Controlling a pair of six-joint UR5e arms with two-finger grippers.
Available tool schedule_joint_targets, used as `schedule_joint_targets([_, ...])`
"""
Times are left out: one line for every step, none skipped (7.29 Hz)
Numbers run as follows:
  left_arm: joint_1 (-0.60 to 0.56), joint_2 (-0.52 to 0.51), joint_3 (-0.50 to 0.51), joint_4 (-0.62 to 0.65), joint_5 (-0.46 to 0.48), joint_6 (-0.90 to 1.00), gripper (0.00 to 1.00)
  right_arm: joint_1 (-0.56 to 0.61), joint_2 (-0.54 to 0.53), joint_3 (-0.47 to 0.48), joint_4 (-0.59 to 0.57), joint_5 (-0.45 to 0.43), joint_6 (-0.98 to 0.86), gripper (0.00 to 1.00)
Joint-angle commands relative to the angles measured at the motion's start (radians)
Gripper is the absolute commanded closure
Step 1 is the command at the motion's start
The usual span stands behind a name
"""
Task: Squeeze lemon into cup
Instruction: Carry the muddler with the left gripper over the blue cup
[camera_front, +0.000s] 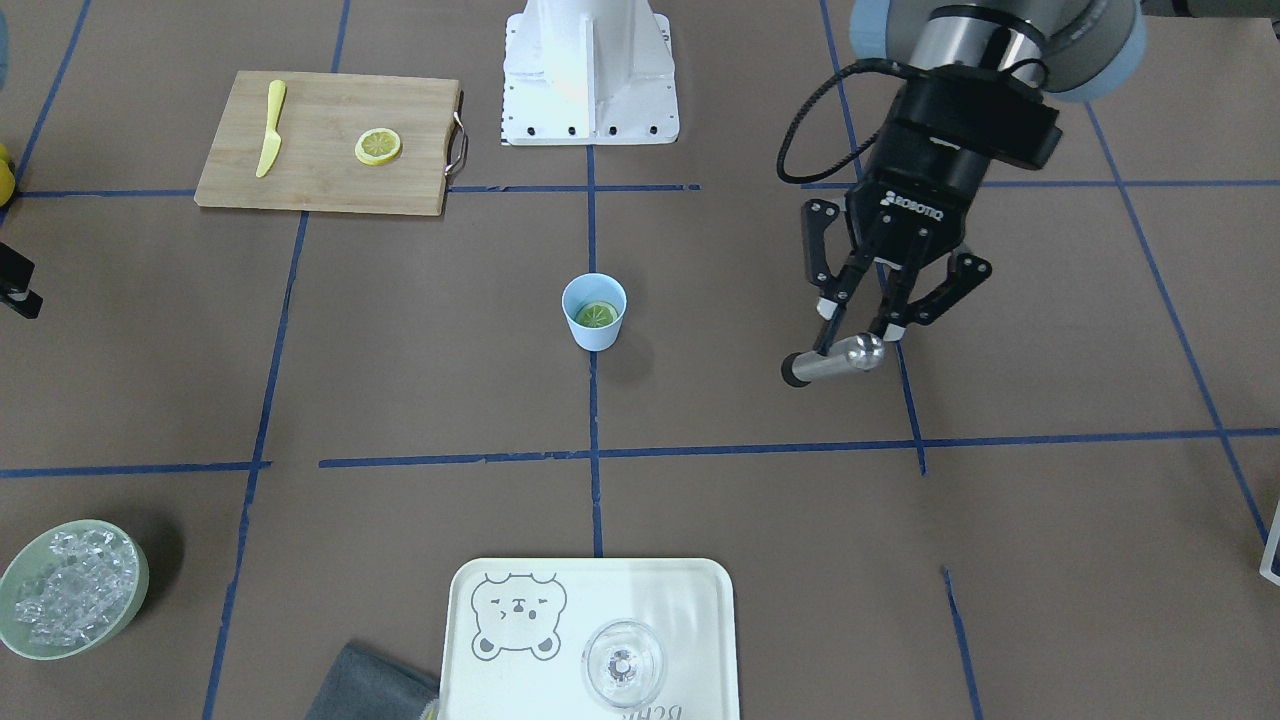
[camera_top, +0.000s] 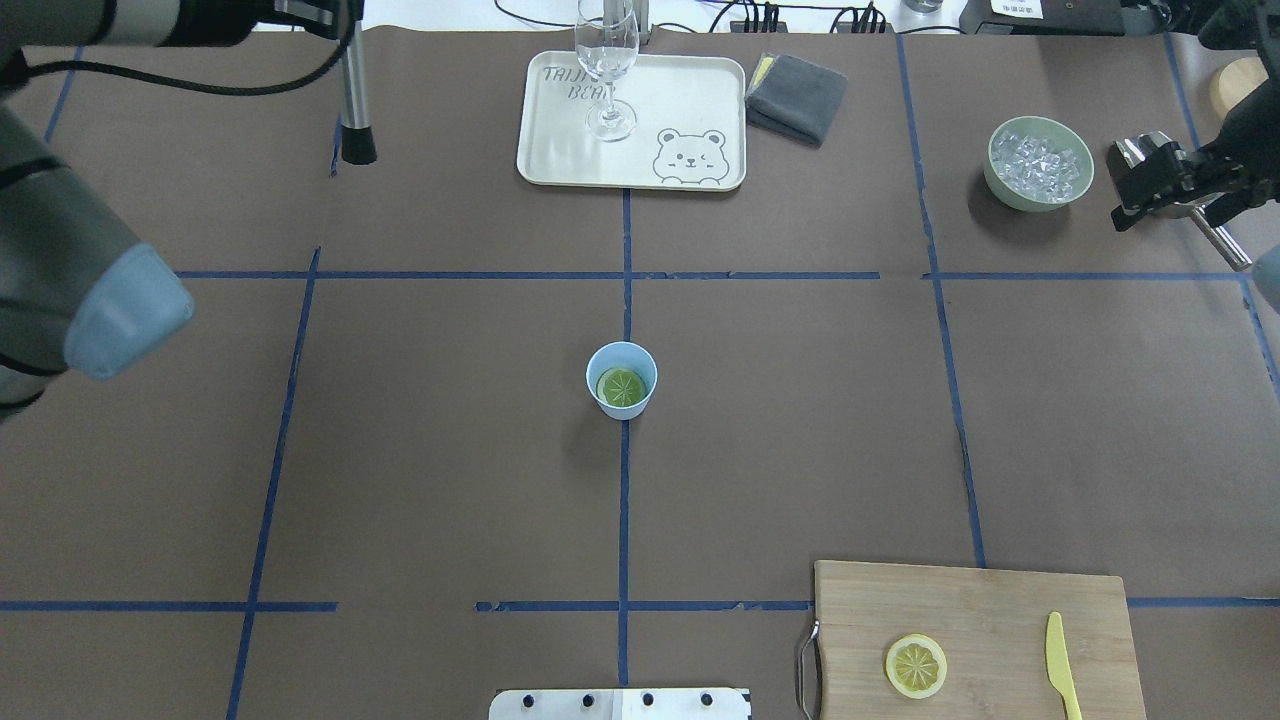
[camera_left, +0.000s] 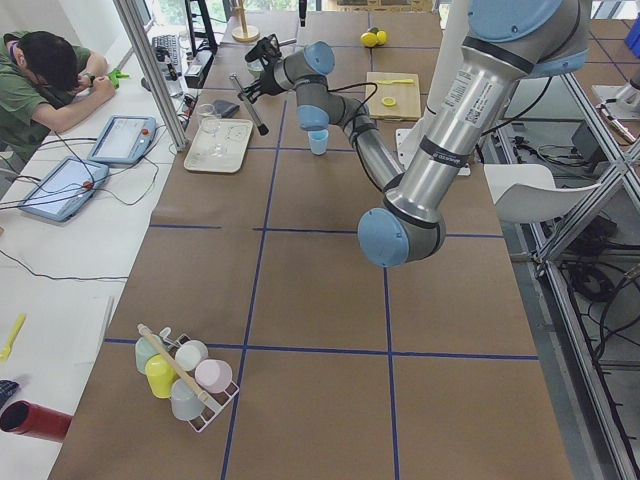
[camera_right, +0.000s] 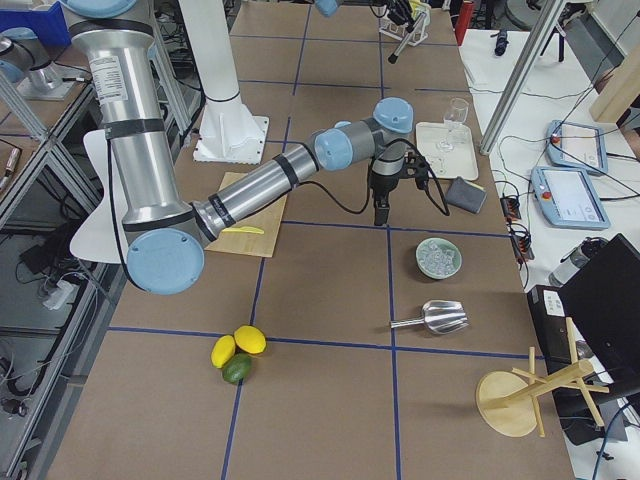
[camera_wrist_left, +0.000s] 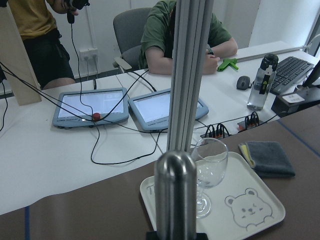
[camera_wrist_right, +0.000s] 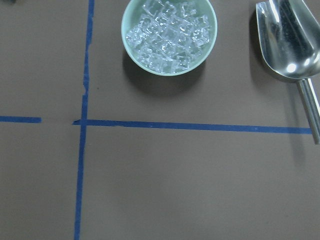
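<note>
The light-blue cup (camera_front: 594, 335) stands at the table's middle, and also shows in the overhead view (camera_top: 598, 372). A lemon slice (camera_front: 596, 315) lies flat inside it (camera_top: 621, 387). A second yellow lemon slice (camera_front: 378, 146) lies on the wooden cutting board (camera_front: 330, 190). My left gripper (camera_front: 855, 335) is shut on a metal rod with a black tip (camera_front: 835, 362) and holds it well to the side of the cup. The rod stands close in the left wrist view (camera_wrist_left: 175, 195). My right gripper (camera_top: 1125, 210) hangs by the ice bowl; it is open.
A yellow plastic knife (camera_front: 270, 128) lies on the board. A pale green bowl of ice (camera_wrist_right: 170, 35) and a metal scoop (camera_wrist_right: 287, 42) sit under my right wrist. A bear tray (camera_front: 700, 590) holds a clear glass (camera_front: 622, 662); a grey cloth (camera_top: 797, 96) lies beside it.
</note>
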Motion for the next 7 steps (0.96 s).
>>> schedule_joint_targets([0.159,0.001,0.002,-0.121,0.294,-0.062,1.0,0.127,-0.081,-0.046,0.033,0.073,-0.15,0.0])
schedule_joint_targets([0.187,0.001,0.006,-0.202,0.325,-0.063,1.0,0.187,-0.092,-0.092,0.031,0.096,-0.255,0.0])
schedule_joint_targets([0.235,0.001,0.009,-0.251,0.368,-0.054,1.0,0.236,-0.116,-0.125,0.031,0.098,-0.335,0.0])
schedule_joint_targets([0.349,0.021,0.031,-0.299,0.484,-0.021,1.0,0.258,-0.133,-0.143,0.031,0.098,-0.37,0.0])
schedule_joint_targets([0.457,0.004,0.065,-0.349,0.57,0.069,1.0,0.258,-0.139,-0.145,0.033,0.097,-0.37,0.0])
schedule_joint_targets([0.494,-0.014,0.106,-0.382,0.609,0.1,1.0,0.258,-0.141,-0.151,0.033,0.097,-0.368,0.0])
schedule_joint_targets([0.51,-0.024,0.12,-0.382,0.611,0.102,1.0,0.258,-0.141,-0.153,0.033,0.097,-0.368,0.0])
